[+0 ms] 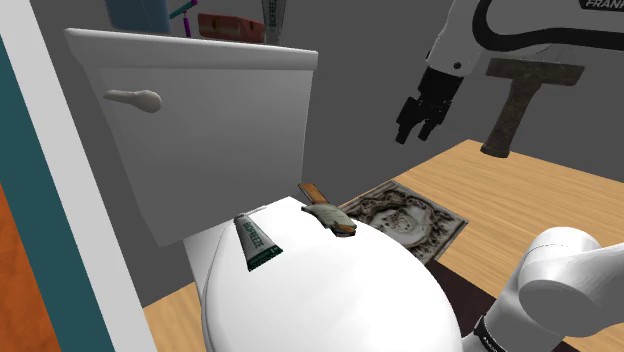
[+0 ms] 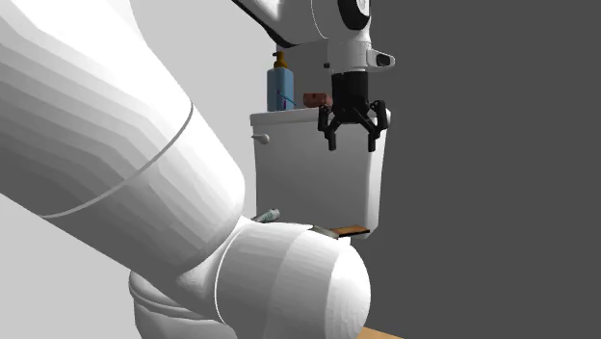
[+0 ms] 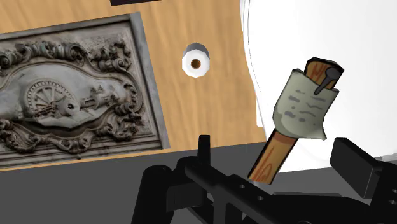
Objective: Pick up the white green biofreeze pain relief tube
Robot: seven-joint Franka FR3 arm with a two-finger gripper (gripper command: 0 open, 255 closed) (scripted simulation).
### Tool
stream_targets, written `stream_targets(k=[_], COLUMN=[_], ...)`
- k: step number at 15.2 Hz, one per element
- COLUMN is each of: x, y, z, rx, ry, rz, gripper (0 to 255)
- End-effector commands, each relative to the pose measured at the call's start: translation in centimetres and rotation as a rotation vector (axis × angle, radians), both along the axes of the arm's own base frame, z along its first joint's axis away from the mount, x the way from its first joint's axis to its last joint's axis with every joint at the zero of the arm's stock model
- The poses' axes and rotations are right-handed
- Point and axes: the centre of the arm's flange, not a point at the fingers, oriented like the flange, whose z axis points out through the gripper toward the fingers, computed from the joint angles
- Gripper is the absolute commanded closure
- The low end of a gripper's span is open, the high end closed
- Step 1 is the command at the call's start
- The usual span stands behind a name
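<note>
Spread hand hung high beside the toilet, empty.
The green-and-white tube lay flat on the white toilet lid near the tank, a parchment-covered wooden board near it toward the shoulder view's right. Beyond, a carved grey plaque rested on the wooden floor, the hand well above it.

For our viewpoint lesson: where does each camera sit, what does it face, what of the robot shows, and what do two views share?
Shoulder view: beside the robot, looking down on the toilet lid; arm and open gripper show.
Second exterior view: behind the arm, facing the tank; arm links, gripper.
Wrist view: on the hand, looking down at the parchment-covered board; both fingers.
Shared: shoulder and wrist views show board and plaque.
</note>
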Motion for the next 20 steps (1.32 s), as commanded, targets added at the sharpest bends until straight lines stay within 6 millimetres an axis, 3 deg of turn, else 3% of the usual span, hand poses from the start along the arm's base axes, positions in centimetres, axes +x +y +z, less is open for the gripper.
stream_targets(k=[1,20], x=[0.0,8.5], y=[0.0,23.0], z=[0.0,-10.0], rx=[0.0,-0.115], ry=[0.0,-0.005], rz=[0.0,0.027], gripper=[0,0])
